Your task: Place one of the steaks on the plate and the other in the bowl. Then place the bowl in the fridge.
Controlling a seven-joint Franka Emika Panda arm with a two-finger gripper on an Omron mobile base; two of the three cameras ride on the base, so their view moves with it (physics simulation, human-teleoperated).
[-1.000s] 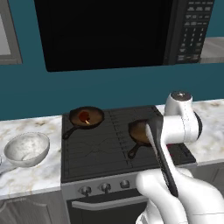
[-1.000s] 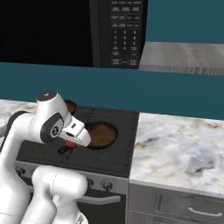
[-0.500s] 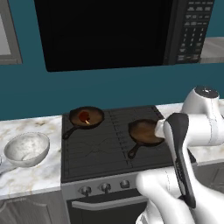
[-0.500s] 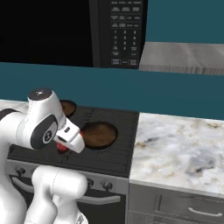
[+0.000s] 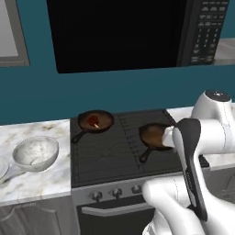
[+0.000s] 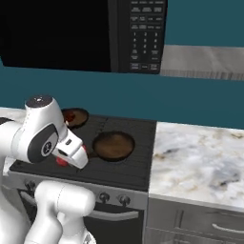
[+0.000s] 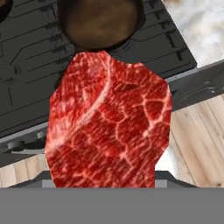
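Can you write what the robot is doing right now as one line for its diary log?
tool: shut on red steak | position: above stove front | other steak: in left skillet | bowl: empty on counter

Two steaks: one flat, marbled, bright red steak (image 7: 107, 124) and one dark brown-red piece with a yellowish bone tip (image 5: 94, 120). Two dark round skillets with handles: one at the stove's back left (image 5: 106, 123), one nearer its right (image 5: 152, 136). One deep white-grey marbled bowl (image 5: 36, 153). One black stove (image 5: 117, 156). One black microwave (image 5: 133, 32).
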